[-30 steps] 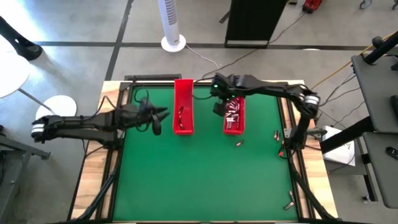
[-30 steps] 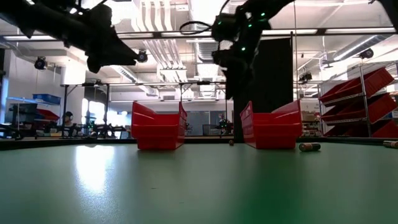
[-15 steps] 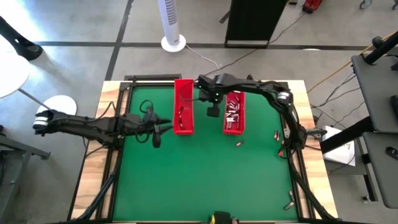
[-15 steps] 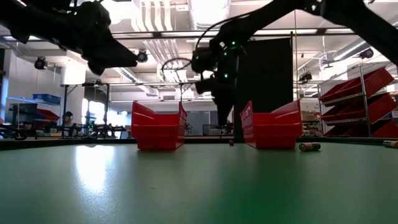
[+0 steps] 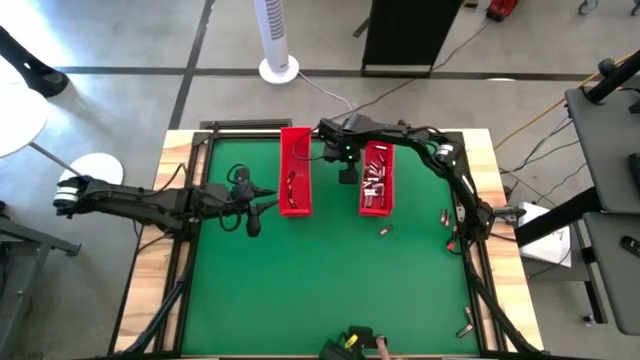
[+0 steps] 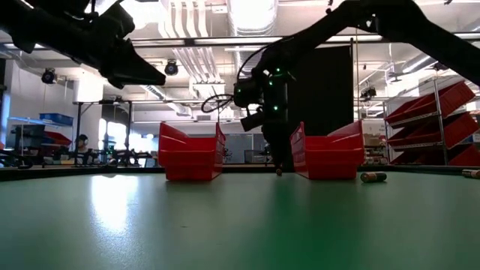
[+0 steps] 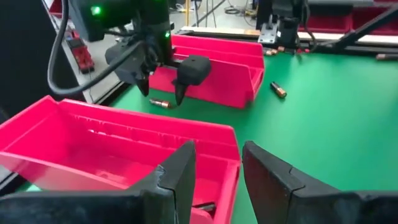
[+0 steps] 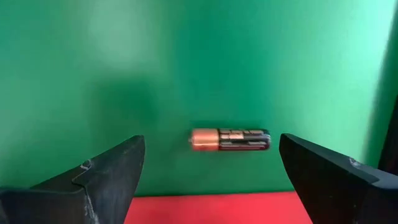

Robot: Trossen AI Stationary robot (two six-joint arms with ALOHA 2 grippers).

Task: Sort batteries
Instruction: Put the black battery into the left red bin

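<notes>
The right gripper (image 5: 348, 178) has swung left off the right tray (image 5: 376, 183) and dropped between the two trays, jaws spread fully wide and empty, straddling a loose battery (image 8: 230, 139) on the counter (image 5: 330, 290). A pickup looks imminent. The left gripper (image 5: 272, 196) hovers by the left tray (image 5: 294, 172), jaws partly open, holding nothing.

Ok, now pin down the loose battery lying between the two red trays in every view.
High view: not visible, hidden beneath the right gripper.
Low view: battery just under that gripper's tips.
Left wrist view: battery below the right gripper's fingers.
Right wrist view: battery midway between the open fingers.
Shared landmark: the right gripper, directly above it.
</notes>
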